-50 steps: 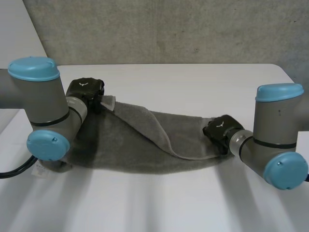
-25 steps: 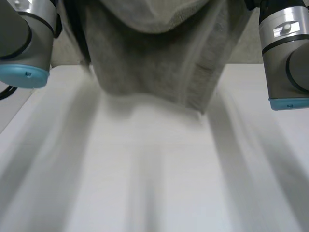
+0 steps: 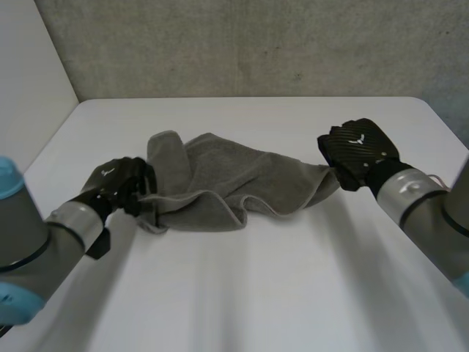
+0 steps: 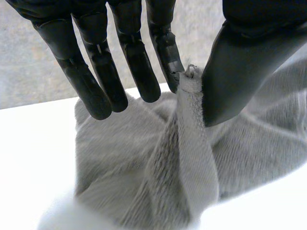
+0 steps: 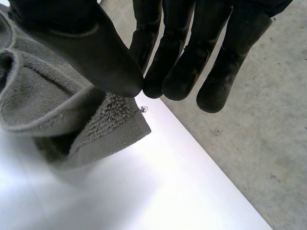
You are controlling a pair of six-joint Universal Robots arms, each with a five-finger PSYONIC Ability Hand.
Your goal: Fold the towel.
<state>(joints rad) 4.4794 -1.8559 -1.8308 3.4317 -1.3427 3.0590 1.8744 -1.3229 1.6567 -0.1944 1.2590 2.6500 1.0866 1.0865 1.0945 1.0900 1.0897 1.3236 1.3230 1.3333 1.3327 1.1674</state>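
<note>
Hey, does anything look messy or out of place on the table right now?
The grey towel lies crumpled and bunched on the white table, not flat. The left robot hand pinches one end, the right robot hand the other.

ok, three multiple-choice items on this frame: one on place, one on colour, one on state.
1. Where does the left hand meet the towel?
A. its middle
B. the end on the left arm's side
C. its far edge

2. What colour is the towel?
A. grey
B. blue
C. white

3. How is the towel now?
A. hanging clear in the air
B. folded into a neat square
C. bunched on the table, pinched at both ends

Answers:
1 B: the head view puts the left hand at that end, and its wrist view shows a corner pinched between thumb and finger.
2 A: it is grey in every view.
3 C: it lies rumpled on the white table, with the right hand pinching the opposite corner.
</note>
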